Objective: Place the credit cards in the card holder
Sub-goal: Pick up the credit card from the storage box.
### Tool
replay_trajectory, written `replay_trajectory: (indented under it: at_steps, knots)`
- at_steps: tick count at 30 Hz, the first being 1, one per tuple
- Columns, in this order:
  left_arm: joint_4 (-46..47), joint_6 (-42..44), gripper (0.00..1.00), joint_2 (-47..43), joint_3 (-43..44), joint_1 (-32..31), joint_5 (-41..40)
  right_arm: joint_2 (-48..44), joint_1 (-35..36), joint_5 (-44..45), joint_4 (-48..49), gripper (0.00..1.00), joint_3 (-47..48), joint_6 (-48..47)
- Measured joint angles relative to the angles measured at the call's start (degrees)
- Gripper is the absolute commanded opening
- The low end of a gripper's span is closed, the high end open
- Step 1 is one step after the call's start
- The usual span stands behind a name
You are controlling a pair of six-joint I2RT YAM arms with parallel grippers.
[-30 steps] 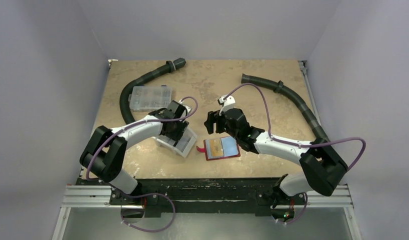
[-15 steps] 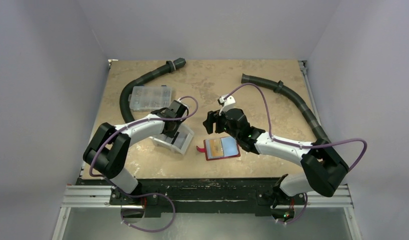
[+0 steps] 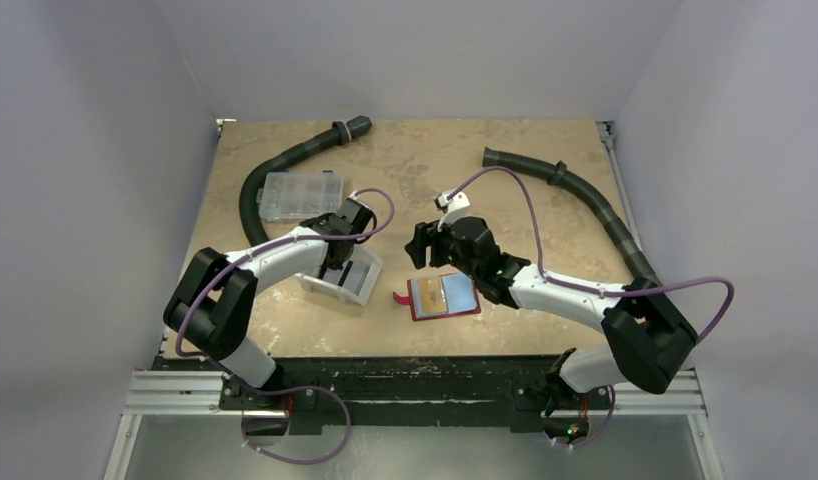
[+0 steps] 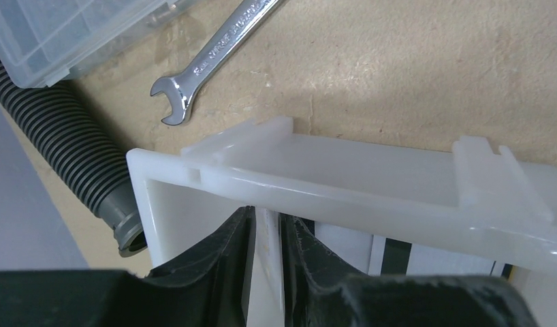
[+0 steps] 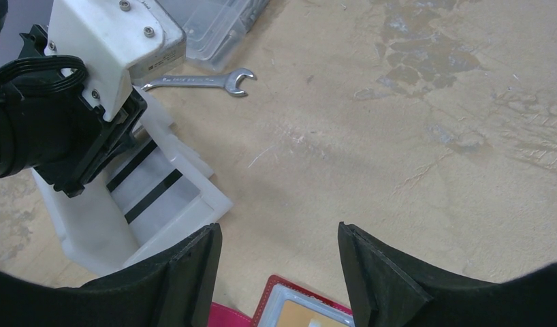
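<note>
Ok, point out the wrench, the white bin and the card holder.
wrench [image 5: 191, 82], right wrist view, mid-shaft.
white bin [image 4: 364, 180], left wrist view, top rim.
card holder [image 3: 399, 298], top external view, snap tab.

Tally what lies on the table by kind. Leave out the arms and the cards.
Black corrugated hoses: 2
Clear compartment box: 1
White bin: 1
Wrench: 1
Red card holder: 1
Total: 6
</note>
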Motion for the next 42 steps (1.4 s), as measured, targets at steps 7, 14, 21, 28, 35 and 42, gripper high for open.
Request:
replay_trajectory:
  at_steps: [7,14,21,28,35,42]
  knots:
    - [-0.79,0.0,0.26,0.0,0.0,0.02,-1.18,0.0,0.0,-0.31,0.24,0.7,0.0,0.02]
    - [-1.31,0.07,0.17,0.11,0.0,0.02,-0.94,0.0,0.0,-0.96,0.59,0.69,-0.11,0.02]
    - [-1.84,1.33,0.0,0.11,0.17,0.07,0.98,0.0,0.0,-1.22,0.63,0.68,-0.11,0.04]
    - [-2.21,2.4,0.0,0.0,0.52,0.46,1.9,0.0,0.0,-1.22,0.63,0.68,-0.11,0.04]
    - [-6.03,2.4,0.0,-3.06,4.02,0.76,6.25,0.0,0.0,-1.2,0.63,0.68,-0.11,0.04]
    - [-9.01,2.34,0.0,-6.86,6.78,0.76,9.62,0.0,-0.07,-1.22,0.63,0.68,-0.11,0.04]
